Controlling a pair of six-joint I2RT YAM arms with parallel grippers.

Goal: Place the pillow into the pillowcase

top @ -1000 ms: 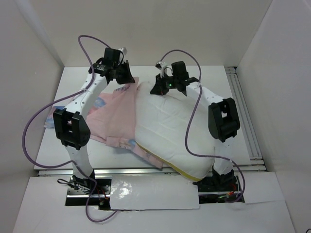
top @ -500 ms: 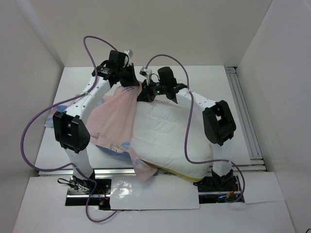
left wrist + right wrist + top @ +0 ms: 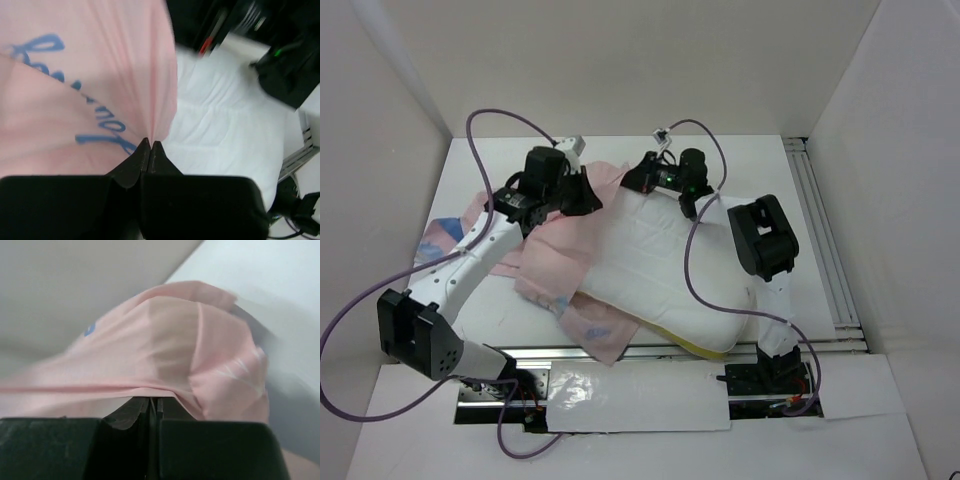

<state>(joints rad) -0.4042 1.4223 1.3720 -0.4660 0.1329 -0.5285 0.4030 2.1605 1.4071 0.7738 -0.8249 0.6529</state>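
The white quilted pillow [image 3: 665, 265] with a yellow edge strip lies across the table's middle, its near end at the front edge. The pale pink pillowcase [image 3: 565, 245] lies bunched on the pillow's left side, with blue print showing near the front. My left gripper [image 3: 582, 192] is shut on a fold of the pillowcase [image 3: 100, 90] at the pillow's far left corner, with the pillow [image 3: 225, 130] to its right. My right gripper [image 3: 642, 180] is shut on the pillowcase's pink edge [image 3: 165, 355] at the pillow's far end.
White walls enclose the table on three sides. A metal rail [image 3: 820, 230] runs along the table's right side. Purple cables loop above both arms. The right arm's elbow [image 3: 760, 235] hangs over the pillow's right part.
Both grippers have moved with the pillowcase. The left arm has swung down and left, its elbow now near the front left. The pink fabric has shifted on the pillow's left side.
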